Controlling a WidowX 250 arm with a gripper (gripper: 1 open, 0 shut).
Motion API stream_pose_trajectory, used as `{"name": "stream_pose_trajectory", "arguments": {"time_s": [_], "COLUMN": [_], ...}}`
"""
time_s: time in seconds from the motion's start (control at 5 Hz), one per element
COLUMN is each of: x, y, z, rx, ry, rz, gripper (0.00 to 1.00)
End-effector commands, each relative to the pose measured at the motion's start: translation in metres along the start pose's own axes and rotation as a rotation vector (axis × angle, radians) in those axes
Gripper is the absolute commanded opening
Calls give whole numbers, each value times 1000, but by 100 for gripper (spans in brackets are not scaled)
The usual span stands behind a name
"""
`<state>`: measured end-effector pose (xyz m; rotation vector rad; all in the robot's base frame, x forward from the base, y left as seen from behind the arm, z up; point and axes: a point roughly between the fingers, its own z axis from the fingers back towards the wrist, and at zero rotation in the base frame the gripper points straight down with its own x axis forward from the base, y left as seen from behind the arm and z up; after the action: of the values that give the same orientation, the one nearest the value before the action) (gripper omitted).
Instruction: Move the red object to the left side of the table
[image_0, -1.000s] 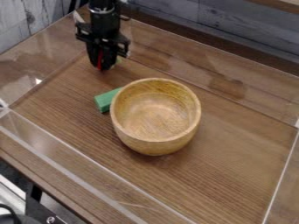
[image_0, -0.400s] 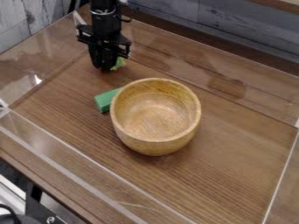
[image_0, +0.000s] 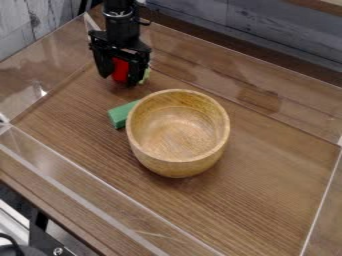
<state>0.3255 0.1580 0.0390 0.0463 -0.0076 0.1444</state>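
Down to the red object (image_0: 122, 70) went my gripper (image_0: 118, 52), its jaws on either side of it. I noted the fruit between my jaws, beyond the bowl (image_0: 179, 132); a fingertip brushing it during the approach could have rolled it.
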Motion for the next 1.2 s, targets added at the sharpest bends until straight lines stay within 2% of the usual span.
{"name": "stream_pose_trajectory", "arguments": {"time_s": [0.0,0.4,0.6,0.8,1.0], "x": [13,12,11,10,7], "y": [7,7,7,7,8], "z": [30,26,24,24,32], "rx": [26,20,17,13,8], "ry": [-92,-82,-79,-78,-87], "rz": [13,19,23,25,30], "gripper": [100,100,0,0,0]}}
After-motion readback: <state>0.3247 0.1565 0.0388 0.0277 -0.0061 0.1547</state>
